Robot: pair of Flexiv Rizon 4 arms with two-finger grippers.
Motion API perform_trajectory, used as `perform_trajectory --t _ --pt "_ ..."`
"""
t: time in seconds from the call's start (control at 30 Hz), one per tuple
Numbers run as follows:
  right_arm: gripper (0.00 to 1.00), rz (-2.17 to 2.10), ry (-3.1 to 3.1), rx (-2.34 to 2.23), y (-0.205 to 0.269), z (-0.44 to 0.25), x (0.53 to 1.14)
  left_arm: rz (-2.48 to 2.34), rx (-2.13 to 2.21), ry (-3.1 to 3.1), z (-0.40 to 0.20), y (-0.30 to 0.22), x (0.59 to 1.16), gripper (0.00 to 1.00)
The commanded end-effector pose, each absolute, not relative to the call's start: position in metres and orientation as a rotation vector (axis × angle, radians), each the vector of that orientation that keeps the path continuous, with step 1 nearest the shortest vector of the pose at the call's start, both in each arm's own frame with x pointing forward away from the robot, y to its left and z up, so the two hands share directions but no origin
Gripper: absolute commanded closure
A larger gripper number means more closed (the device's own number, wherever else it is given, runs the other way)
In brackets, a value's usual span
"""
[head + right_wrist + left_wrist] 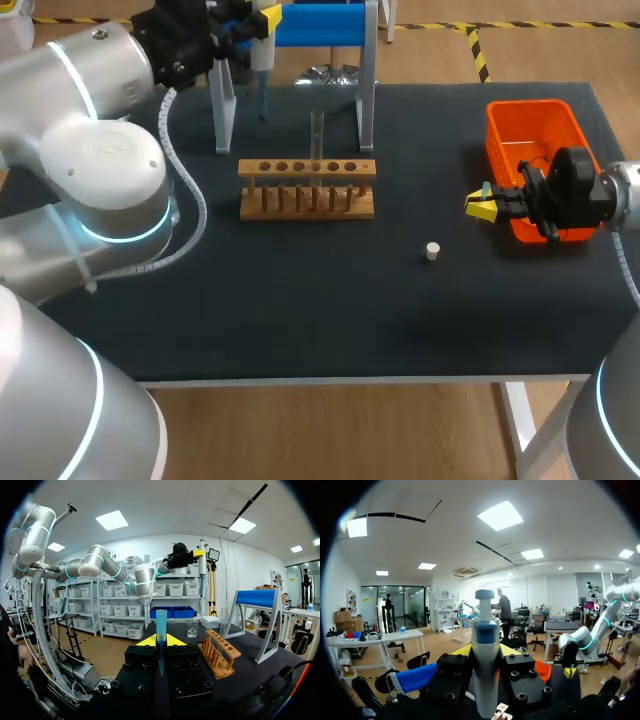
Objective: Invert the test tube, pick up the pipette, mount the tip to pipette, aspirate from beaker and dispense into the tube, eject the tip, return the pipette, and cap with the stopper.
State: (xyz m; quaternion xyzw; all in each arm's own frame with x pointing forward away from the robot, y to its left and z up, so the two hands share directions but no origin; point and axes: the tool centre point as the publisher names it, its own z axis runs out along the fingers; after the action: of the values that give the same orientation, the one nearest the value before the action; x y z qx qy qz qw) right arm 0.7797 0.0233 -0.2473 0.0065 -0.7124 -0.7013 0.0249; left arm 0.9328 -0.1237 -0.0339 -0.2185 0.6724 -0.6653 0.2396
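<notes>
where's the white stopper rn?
Head view: the small white cylindrical stopper sits on the dark table, right of the wooden tube rack, near the right gripper.

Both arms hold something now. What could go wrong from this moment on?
1. The left gripper holds the pipette and the right gripper holds the blue tip, far apart. Mounting in the air may miss if the two are not in line.
2. The test tube stands tall in the rack between them, so a passing arm could knock it.
</notes>
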Motion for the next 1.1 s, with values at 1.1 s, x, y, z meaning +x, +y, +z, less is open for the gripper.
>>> perform_trajectory --t 1.1 --pt "1.00 -2.169 -2.205 0.020 0.023 -0.247 0.779 -2.163 -0.144 2.048 -0.006 -0.182 0.852 1.00"
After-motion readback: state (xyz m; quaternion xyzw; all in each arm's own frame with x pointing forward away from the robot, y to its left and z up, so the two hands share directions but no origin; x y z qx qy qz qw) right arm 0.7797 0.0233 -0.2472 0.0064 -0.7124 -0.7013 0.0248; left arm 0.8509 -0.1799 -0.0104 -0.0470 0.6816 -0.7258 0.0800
